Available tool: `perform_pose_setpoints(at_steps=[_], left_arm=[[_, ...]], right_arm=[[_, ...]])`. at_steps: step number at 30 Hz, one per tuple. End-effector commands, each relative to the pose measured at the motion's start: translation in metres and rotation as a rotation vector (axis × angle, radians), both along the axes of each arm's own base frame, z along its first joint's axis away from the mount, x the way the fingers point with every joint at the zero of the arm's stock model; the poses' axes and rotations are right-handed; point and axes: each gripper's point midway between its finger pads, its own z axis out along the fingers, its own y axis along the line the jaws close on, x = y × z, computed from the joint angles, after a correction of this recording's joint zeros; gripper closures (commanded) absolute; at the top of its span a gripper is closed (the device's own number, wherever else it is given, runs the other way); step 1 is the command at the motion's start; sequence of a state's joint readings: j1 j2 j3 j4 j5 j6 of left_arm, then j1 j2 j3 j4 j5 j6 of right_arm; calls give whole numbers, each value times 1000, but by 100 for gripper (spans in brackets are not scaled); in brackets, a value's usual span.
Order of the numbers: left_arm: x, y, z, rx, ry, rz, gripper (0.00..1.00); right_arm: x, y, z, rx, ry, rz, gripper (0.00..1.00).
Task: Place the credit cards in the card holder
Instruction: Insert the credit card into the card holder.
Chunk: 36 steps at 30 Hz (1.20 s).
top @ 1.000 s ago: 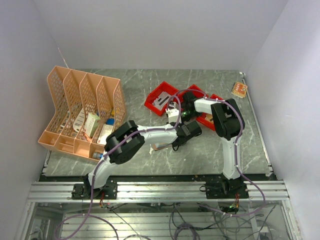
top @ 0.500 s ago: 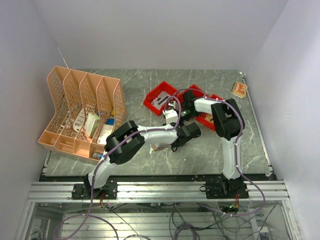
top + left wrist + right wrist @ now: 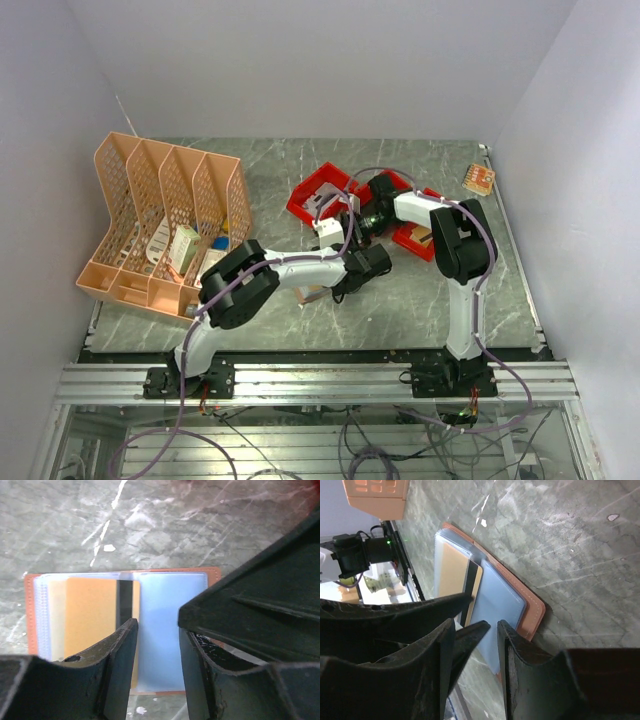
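Left gripper (image 3: 156,630), jaws slightly apart and empty, hangs just above the open card holder (image 3: 165,600): light, floppy, likely best pinched at its leather edge

Card holder (image 3: 160,610) near edge behind left end effector (image 3: 157,630), striped card (image 3: 125,597) probably partly too

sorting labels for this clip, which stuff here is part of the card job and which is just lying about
Part of the job: card holder, lying open; dark-striped card in it.
Just lying about: peach file rack, red bins, small orange item at the far right corner.
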<state>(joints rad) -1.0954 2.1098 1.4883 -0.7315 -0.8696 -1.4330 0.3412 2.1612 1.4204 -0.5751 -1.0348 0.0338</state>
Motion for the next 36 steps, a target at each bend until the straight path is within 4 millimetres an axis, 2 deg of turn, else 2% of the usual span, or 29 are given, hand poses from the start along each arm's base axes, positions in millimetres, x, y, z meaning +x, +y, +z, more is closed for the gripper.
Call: perform_pose_setpoints(at_steps=[1, 7, 11, 14, 17, 20, 24, 27, 28, 36], left_arm=[[5, 17, 31, -3, -83, 35, 50], [-2, 24, 60, -45, -102, -18, 48], [-18, 35, 73, -56, -62, -141, 43], [-39, 43, 64, -74, -5, -296, 38], [-53, 55, 58, -191, -26, -378, 37], [-52, 81, 50, -309, -17, -339, 52], [-51, 101, 38, -302, 28, -331, 62], [-48, 100, 27, -301, 61, -349, 65], [-46, 97, 22, -303, 70, -359, 66], [-38, 77, -6, -285, 141, -404, 69]], right_arm=[[1, -5, 9, -7, -65, 12, 62], [2, -5, 10, -17, -115, 8, 70], [1, -3, 4, -33, -128, 17, 89], [-6, 6, -3, -57, -139, 49, 97], [-10, 14, -11, -91, -153, 77, 100], [-11, 19, -20, -132, -162, 88, 100], [-14, 24, -31, -173, -172, 108, 100], [-13, 25, -36, -206, -189, 117, 100], [-19, 31, -37, -212, -198, 140, 100], [-29, 41, -38, -213, -211, 172, 100]])
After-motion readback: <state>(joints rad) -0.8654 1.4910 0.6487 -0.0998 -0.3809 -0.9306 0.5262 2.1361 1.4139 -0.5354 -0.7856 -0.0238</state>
